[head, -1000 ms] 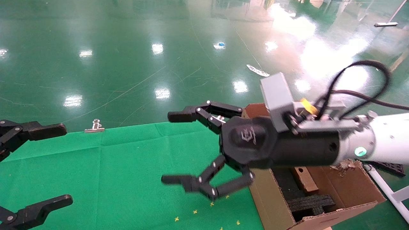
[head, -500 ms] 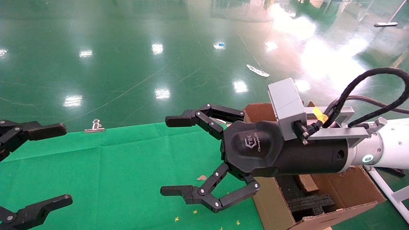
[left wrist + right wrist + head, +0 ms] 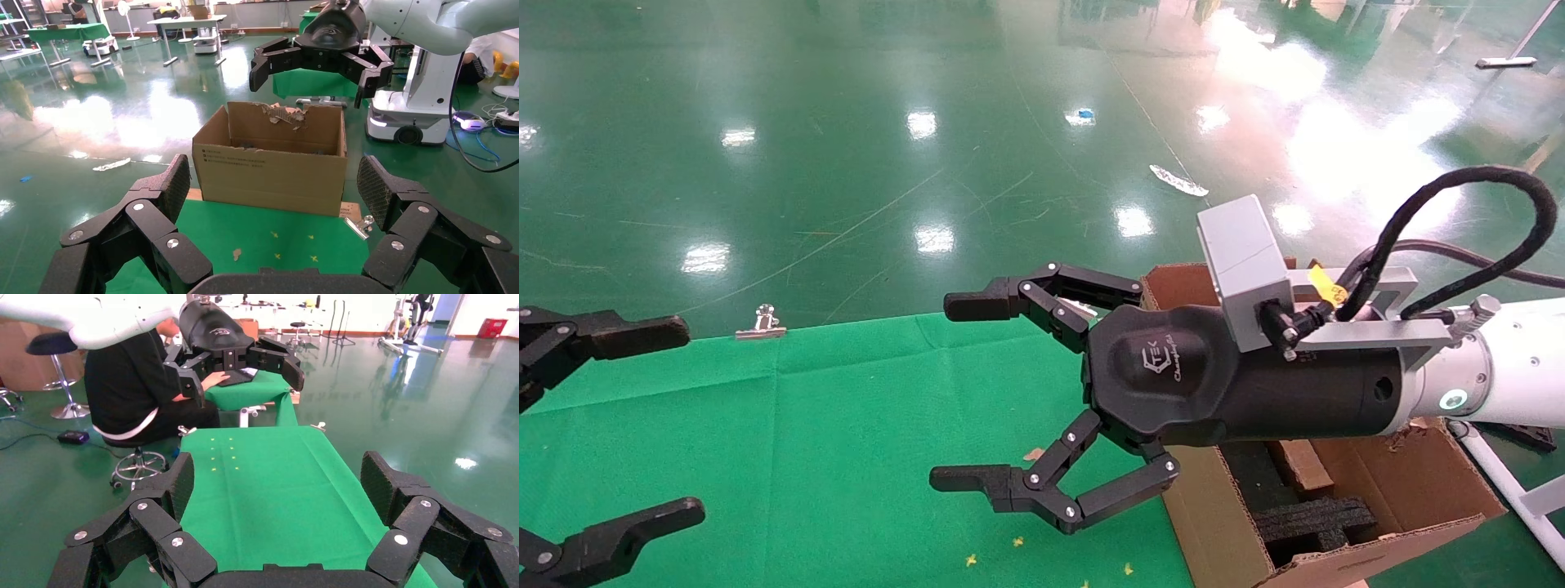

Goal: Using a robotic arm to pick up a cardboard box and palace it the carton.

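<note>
Since half a second ago the right gripper (image 3: 973, 390) has edged slightly toward the cloth's back edge and its cable loop has risen; otherwise little has shifted.

The green cloth (image 3: 805, 441) spreads out beside the carton, which stands at the cloth's right edge with its flaps up and torn. Black foam (image 3: 1316, 523) lines the inside of the carton. The robotic arm (image 3: 1500, 376), white with a green ring light, reaches across the carton's open top, and a grey camera block (image 3: 1242, 257) sits on it above the carton's far wall.

The right gripper hangs above the cloth just off the carton's left wall, its fingers (image 3: 977, 304) spread wide and holding nothing. The left gripper (image 3: 609, 425) waits at the far side of the cloth from the carton, also spread wide and empty; from its own wrist the carton (image 3: 272, 162) shows with black printing on its side.

The cardboard box (image 3: 1299, 464) lies inside the carton, next to the foam, partly hidden under the arm. A metal clip (image 3: 761, 327) sits on the cloth's back edge, well away from the carton. Small yellow marks (image 3: 1017, 541) dot the cloth near the carton's left wall.
</note>
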{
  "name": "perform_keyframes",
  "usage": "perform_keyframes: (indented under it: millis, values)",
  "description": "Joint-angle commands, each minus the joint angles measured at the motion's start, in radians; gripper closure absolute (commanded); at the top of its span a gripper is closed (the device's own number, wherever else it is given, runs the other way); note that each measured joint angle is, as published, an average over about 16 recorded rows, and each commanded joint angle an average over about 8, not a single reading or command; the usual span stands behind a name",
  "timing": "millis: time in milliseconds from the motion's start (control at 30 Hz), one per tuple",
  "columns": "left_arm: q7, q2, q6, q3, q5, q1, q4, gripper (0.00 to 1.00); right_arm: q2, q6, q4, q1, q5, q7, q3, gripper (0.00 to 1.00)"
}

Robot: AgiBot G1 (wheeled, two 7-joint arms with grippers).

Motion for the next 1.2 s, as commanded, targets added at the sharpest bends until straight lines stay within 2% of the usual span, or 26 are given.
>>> perform_keyframes:
  millis: [33,1200]
  values:
    - [0.0,0.0,0.0,0.0,0.0,0.0,0.0,0.0,0.0,0.001,-0.001,0.001,-0.001,0.0,-0.002,0.0]
    - [0.0,0.0,0.0,0.0,0.0,0.0,0.0,0.0,-0.001,0.002,-0.006,0.007,-0.003,0.001,-0.008,0.0]
